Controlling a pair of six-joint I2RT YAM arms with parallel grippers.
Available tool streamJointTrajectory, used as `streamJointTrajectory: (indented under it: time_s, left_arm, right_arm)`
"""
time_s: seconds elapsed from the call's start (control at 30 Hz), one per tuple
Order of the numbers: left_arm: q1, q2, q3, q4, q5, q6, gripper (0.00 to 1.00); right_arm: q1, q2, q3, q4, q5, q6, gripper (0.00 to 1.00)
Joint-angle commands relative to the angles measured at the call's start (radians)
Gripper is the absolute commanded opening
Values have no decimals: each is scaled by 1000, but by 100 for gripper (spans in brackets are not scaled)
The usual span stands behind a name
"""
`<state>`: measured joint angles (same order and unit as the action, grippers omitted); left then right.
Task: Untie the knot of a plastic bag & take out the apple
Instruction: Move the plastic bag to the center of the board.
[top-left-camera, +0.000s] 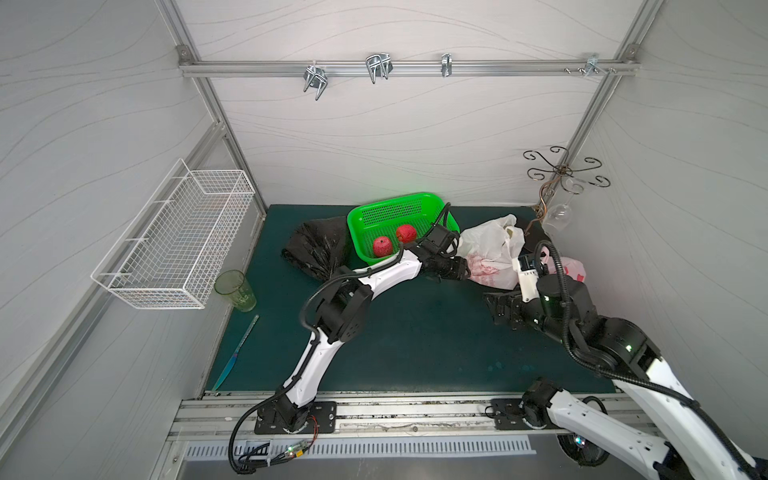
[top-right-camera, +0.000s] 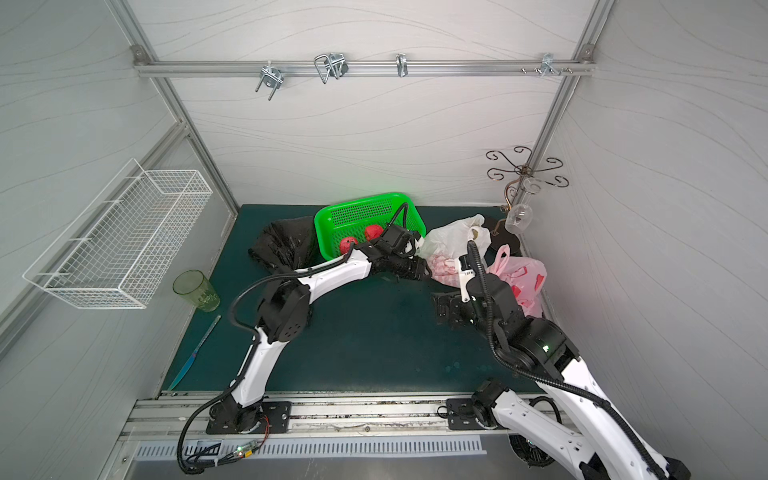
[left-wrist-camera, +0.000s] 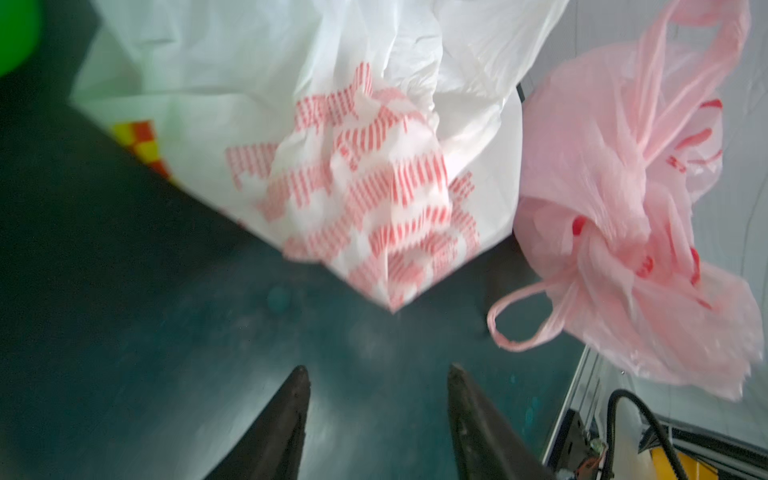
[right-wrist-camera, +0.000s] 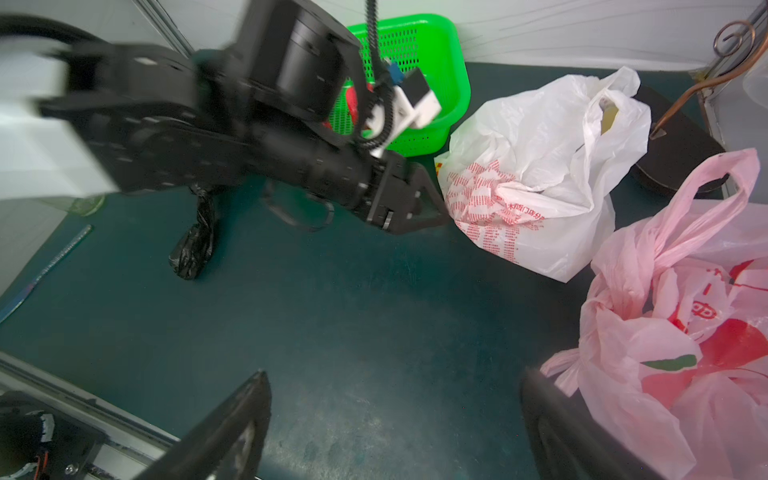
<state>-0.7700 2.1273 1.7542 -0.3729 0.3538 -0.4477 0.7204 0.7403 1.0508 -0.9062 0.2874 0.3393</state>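
- Pale grey panel walls (top-left-camera: 374, 137) enclose the dark green mat surface (top-left-camera: 415, 332).
- Left claw (left-wrist-camera: 378, 370) gapes empty before white red-printed plastic bag (left-wrist-camera: 374, 166).
- Right claw (right-wrist-camera: 392, 374) gapes wide, empty.

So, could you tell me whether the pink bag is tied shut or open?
Tied shut: in the left wrist view the pink bag is gathered and twisted into a knot, with no open mouth showing.

Left pincer (left-wrist-camera: 378, 369) apparently part-open; right pincer (right-wrist-camera: 395, 373) wide apart.
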Motion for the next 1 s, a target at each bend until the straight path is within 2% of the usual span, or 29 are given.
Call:
streamJointTrajectory:
  time_s: [0.0, 0.1, 0.2, 0.3, 0.37, 0.63, 0.97]
  left_arm:
    - [56, -281, -129, -11, -88, 68, 62]
    - [172, -459, -315, -99, -108, 77, 66]
    - [326, -626, -505, -123, -128, 57, 69]
    - [464, -743, -655, -94, -139, 3, 72]
    - [516, -780, -716, -69, -152, -30, 76]
    - [636, -712, -874, 114, -161, -210, 76]
    - [648, -603, -877, 209, -357, -212, 76]
  right_arm:
    - [-24, 50, -60, 70, -101, -14, 95]
    - [-26, 116, -91, 133, -194, -8, 94]
    - [-25, 147, -118, 200, -245, 1, 93]
    - [-25, 155, -134, 241, -271, 9, 93]
    - [-23, 162, -136, 247, -284, 7, 93]
    - [-21, 116, -151, 223, -294, 7, 93]
    - [-22, 75, -179, 203, -272, 9, 93]
